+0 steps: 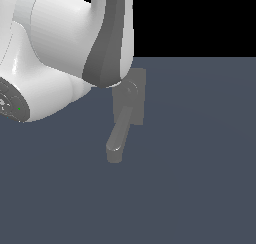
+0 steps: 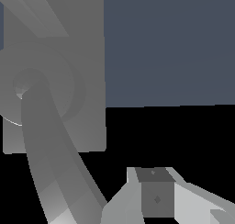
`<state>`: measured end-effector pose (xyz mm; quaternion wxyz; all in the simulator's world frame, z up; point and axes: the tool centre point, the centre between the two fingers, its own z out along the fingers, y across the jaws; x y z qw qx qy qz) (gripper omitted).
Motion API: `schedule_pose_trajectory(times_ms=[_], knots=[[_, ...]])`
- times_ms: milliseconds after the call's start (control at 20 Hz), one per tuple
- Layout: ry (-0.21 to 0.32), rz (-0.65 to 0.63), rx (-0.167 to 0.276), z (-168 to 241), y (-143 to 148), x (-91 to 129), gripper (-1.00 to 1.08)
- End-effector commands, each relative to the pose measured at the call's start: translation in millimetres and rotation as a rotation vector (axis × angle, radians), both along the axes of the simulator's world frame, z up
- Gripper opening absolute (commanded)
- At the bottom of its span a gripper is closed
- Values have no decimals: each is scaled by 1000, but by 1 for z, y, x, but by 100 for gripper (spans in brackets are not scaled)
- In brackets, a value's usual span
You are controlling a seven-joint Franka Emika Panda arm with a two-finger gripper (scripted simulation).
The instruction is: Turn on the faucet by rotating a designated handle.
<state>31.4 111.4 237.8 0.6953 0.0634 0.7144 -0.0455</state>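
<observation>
The grey faucet [image 1: 134,102] stands mid-scene in the exterior view, its flat back plate [image 1: 140,83] upright and its thick rounded spout [image 1: 116,144] reaching down toward the camera. My forearm covers the plate's upper left, and there the handle and my gripper are hidden. Close up in the wrist view are the back plate [image 2: 89,58], the round hub [image 2: 64,87] and the curved handle. A paler bar, the spout [image 2: 39,12], slants across the plate beyond the hub. My gripper [image 2: 157,195] sits beside the handle, apart from the spout, its fingertips together with no gap showing.
The white arm [image 1: 55,48] fills the exterior view's upper left and overlaps the faucet's top. A flat dark blue-grey floor [image 1: 200,163] lies all around the fixture. Black background sits above the floor's far edge.
</observation>
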Motion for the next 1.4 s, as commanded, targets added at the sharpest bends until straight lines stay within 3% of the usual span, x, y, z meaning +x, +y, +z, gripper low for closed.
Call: schedule_pose_trajectory(times_ms=[0, 700, 800, 1350], knots=[[-18, -4, -1, 14, -8, 2, -100], [-29, -2, 0, 53, -44, -2, -100], [-1, -2, -1, 36, -40, -6, -100], [-17, -2, 0, 53, -81, -10, -100]])
